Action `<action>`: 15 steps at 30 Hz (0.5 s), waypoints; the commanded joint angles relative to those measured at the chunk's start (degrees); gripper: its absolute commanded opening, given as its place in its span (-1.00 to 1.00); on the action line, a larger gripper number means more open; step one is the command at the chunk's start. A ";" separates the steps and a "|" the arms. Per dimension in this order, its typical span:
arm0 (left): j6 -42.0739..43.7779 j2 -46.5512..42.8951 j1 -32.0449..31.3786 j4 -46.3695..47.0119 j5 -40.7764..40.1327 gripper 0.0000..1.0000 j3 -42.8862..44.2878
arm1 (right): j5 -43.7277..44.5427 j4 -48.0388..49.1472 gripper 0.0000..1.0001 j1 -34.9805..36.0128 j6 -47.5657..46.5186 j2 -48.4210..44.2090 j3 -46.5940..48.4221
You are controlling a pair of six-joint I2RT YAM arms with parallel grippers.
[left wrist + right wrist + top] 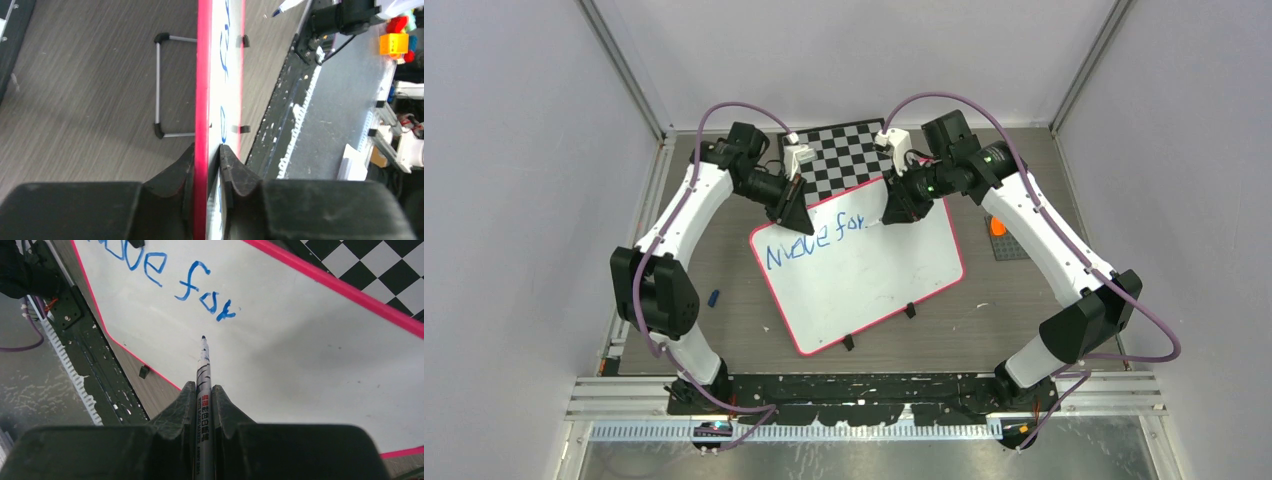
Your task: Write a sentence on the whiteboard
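The whiteboard (pixel 874 285) lies tilted in the middle of the table, white with a red-pink rim. Blue lettering (pixel 814 243) on it reads "Move for". My left gripper (pixel 792 212) is shut on the board's upper left edge; in the left wrist view the red rim (pixel 202 100) runs between the fingers (pixel 206 150). My right gripper (pixel 894 212) is shut on a silver marker (pixel 204 375). The marker's tip hovers just past the last letter of the blue lettering (pixel 205 292), slightly off the board (pixel 300 340).
A black-and-white checkered board (pixel 849 158) lies behind the whiteboard. A small blue cap (pixel 714 297) lies on the table at the left. An orange piece on a grey plate (pixel 998 227) sits at the right. Black clip feet (pixel 910 311) stand at the board's near edge.
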 commanded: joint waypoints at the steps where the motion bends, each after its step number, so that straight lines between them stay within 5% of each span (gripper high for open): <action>1: 2.79 1.53 -1.36 -0.82 0.92 -0.75 3.12 | 2.19 0.37 -0.99 -0.51 -2.69 -3.48 1.28; 5: 5.24 2.46 -2.14 -2.97 0.46 -0.98 3.39 | 3.12 0.40 -0.99 -0.72 -3.45 -3.92 0.77; 15: 6.13 4.11 -3.75 -5.71 -1.02 -1.00 3.57 | 4.90 4.16 -0.99 -0.74 -1.33 -3.75 -0.40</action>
